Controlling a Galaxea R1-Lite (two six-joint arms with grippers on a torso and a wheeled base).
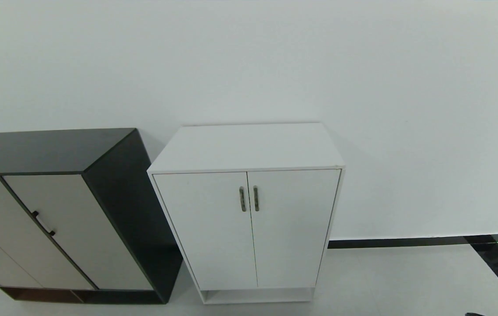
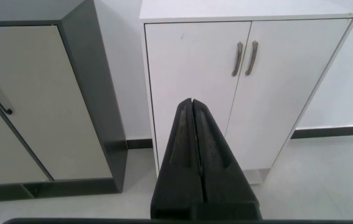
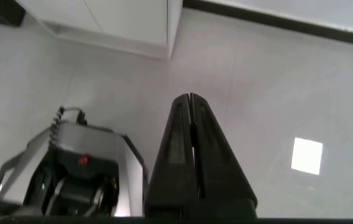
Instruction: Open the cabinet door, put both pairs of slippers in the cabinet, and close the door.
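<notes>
**A:** How does the left pincer [image 2: 192, 107] stand?

**B:** Its fingers are pressed flat together with nothing between them. It hangs in front of the white cabinet [image 2: 226, 93], apart from it, and points toward the lower part of the left door [image 2: 192, 62].

**A:** And the right pincer [image 3: 190, 102]?

**B:** Also closed tight and empty. It points down at the floor [image 3: 276, 81], out in front of the white cabinet and off toward its right bottom corner, well apart from it.

**A:** Where is the cabinet itself?

**B:** It stands upright on the floor with its back against the wall [image 1: 363, 87]. Both doors are shut flush. The two handles [image 1: 249, 198] sit side by side at the middle seam, in the upper half of the doors. There is a low open recess under the doors.

**A:** What is around it?

**B:** A dark cabinet [image 1: 121, 210] with pale doors stands just beside the white cabinet on the robot's left, with a narrow gap between them. Its doors are shut too. A black baseboard [image 1: 407, 242] runs along the foot of the wall from the white cabinet's right side.
</notes>
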